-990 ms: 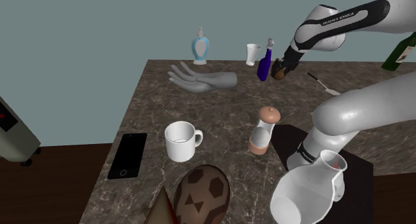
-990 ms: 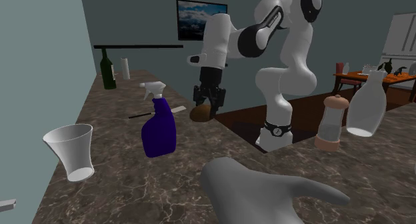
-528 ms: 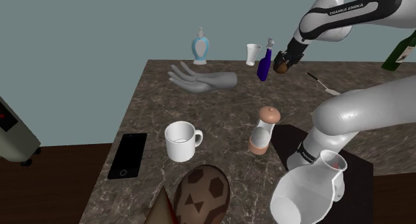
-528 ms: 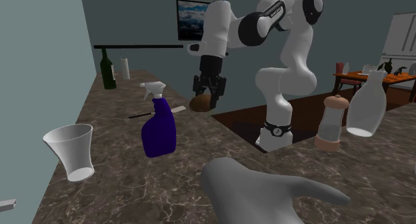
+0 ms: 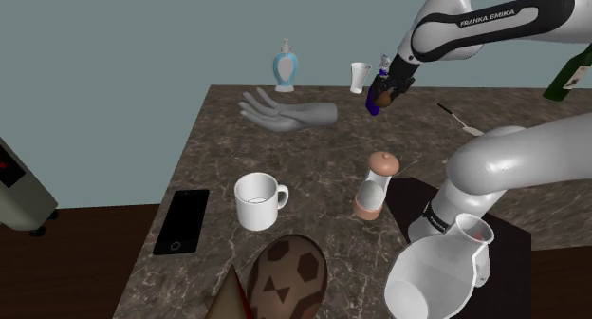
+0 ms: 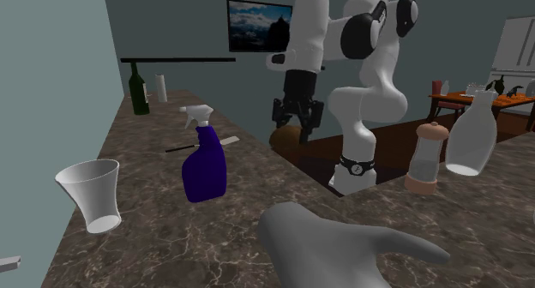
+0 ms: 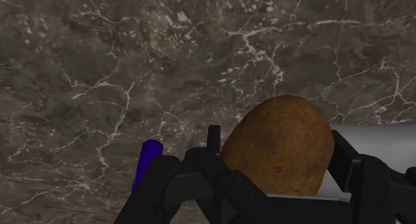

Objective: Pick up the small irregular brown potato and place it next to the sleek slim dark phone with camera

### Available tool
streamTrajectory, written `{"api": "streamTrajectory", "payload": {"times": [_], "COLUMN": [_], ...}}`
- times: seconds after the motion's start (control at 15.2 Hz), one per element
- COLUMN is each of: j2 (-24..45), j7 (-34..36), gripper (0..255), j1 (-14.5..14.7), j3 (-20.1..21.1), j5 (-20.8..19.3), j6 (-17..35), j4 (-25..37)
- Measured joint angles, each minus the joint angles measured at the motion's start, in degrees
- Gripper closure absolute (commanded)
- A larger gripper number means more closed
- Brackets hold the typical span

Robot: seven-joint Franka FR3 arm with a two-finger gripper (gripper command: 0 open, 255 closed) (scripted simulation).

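Potato [image 7: 280, 146] clamped in gripper [image 5: 382, 96] | carried leftward along upper right | phone [image 5: 182, 221] lower left, well apart

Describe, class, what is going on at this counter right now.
The white arm's black hand is shut on a brown potato, holding it in the air above the marbled counter, near the blue spray bottle. The dark phone lies at the counter's edge near a white mug; the potato is not yet there.

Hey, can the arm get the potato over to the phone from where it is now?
Probably yes: the gripper, shut on the potato, hangs above the counter, higher than the white mug standing near the phone, and bare counter lies around the phone.
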Motion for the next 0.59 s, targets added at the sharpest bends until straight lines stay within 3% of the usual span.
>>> {"api": "streamTrajectory", "payload": {"times": [0.59], "j2": [1.85], "j7": [15.07], "gripper": [255], "j1": [7.34], "j3": [13.51], "j5": [5.86], "j6": [1.47], "j4": [0.36]}}
